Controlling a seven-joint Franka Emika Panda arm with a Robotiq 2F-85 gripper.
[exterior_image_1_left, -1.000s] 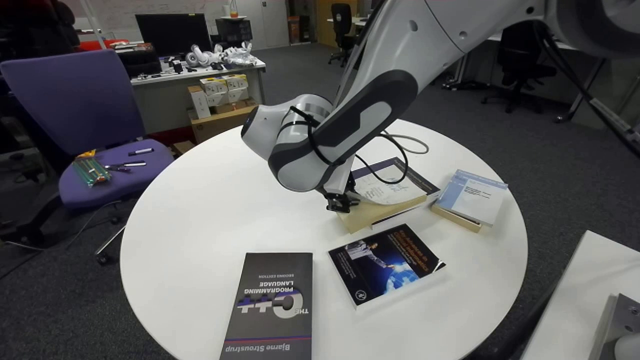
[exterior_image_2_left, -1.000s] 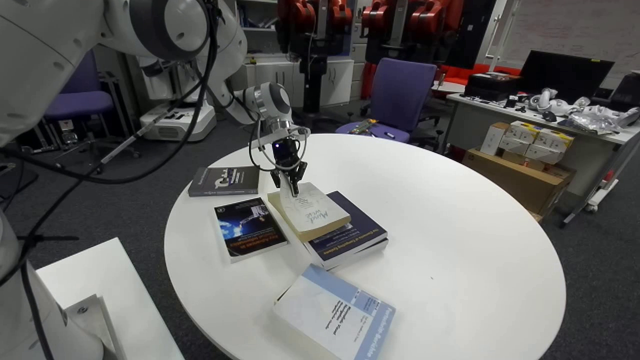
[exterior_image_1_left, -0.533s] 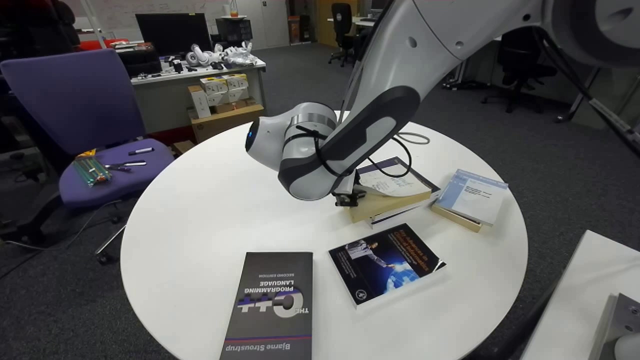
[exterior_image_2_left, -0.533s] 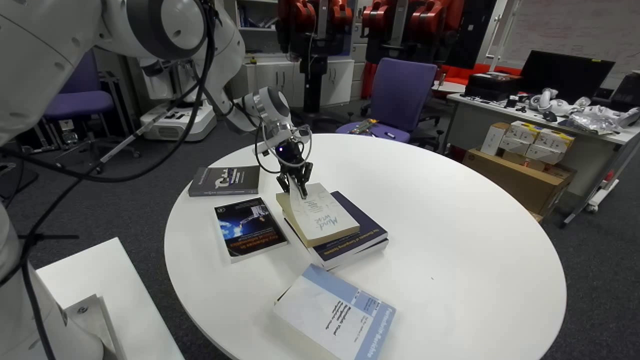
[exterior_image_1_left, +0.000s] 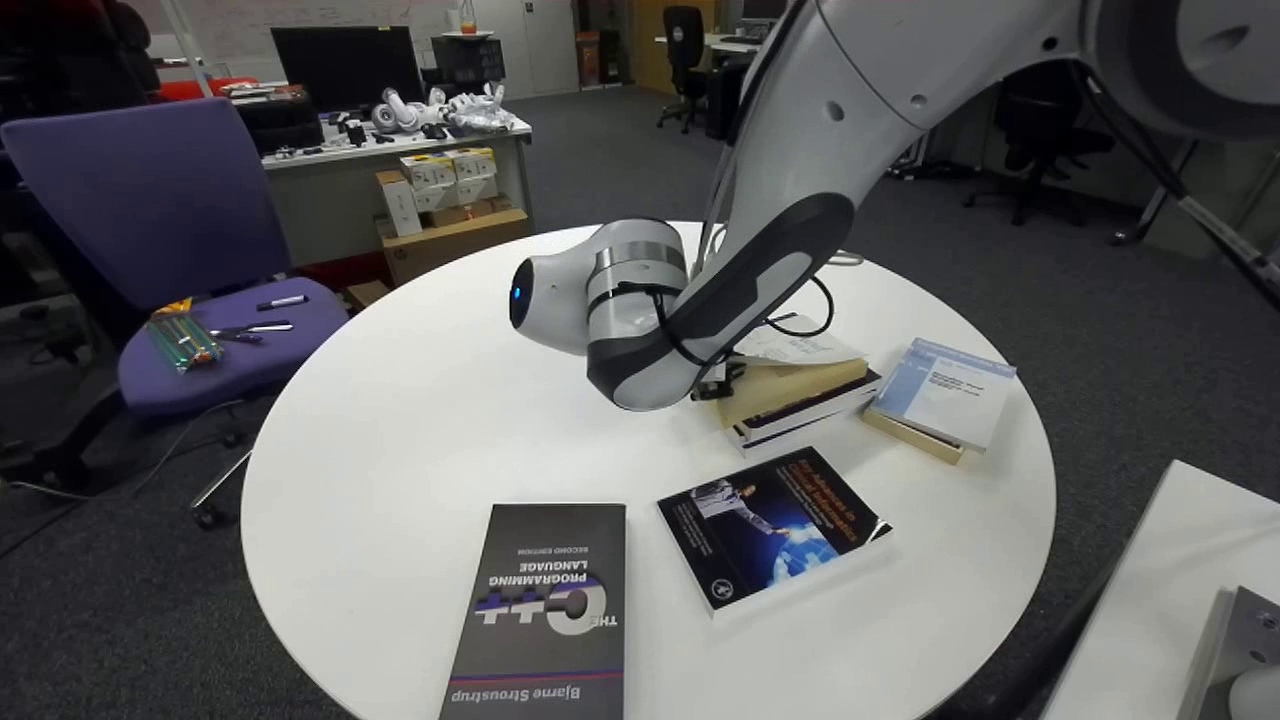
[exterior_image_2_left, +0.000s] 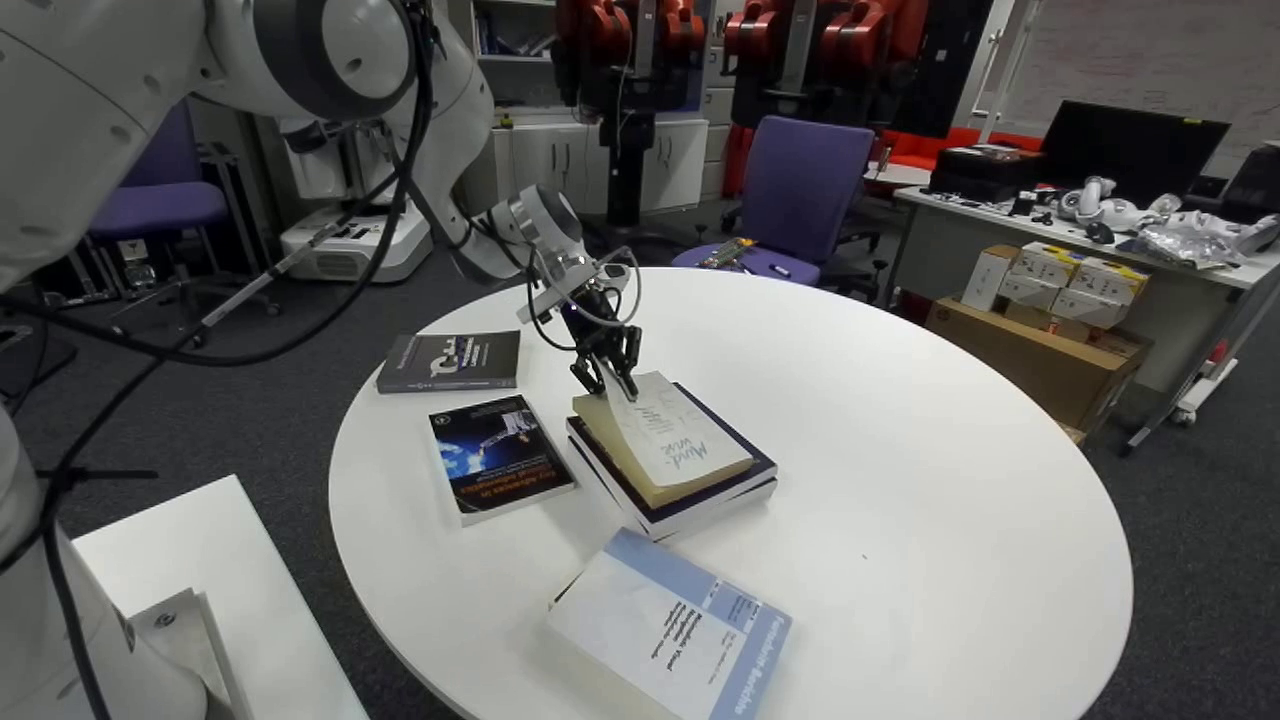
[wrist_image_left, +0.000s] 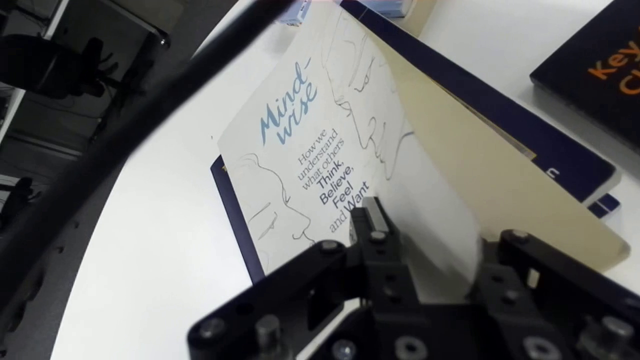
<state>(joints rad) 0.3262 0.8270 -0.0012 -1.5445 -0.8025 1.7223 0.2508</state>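
My gripper (wrist_image_left: 395, 220) is shut on the white front cover of the Mindwise book (wrist_image_left: 320, 115), one finger (wrist_image_left: 377, 230) over the cover and the other hidden behind it. The cover bends up at the gripped edge, so cream pages (wrist_image_left: 475, 165) show below it. In an exterior view, the Mindwise book (exterior_image_2_left: 670, 440) lies on top of dark blue books, with the gripper (exterior_image_2_left: 612, 382) at its far end. A dark blue book (wrist_image_left: 545, 142) sticks out from under it in the wrist view. In an exterior view the arm partly hides the gripper (exterior_image_1_left: 715, 385).
Beside the stack lies a black Clinical Informatics book (exterior_image_1_left: 775, 525). A grey C++ book (exterior_image_1_left: 545, 600) sits near the edge of the round white table (exterior_image_1_left: 400, 450). A light blue and white book (exterior_image_2_left: 690, 625) rests on another one. A purple chair (exterior_image_1_left: 150, 200) stands beyond the table.
The arm has dragged the Mindwise book by its cover further over the dark blue books, rightwards in both exterior views. The cover stays gripped. The other books have not moved.
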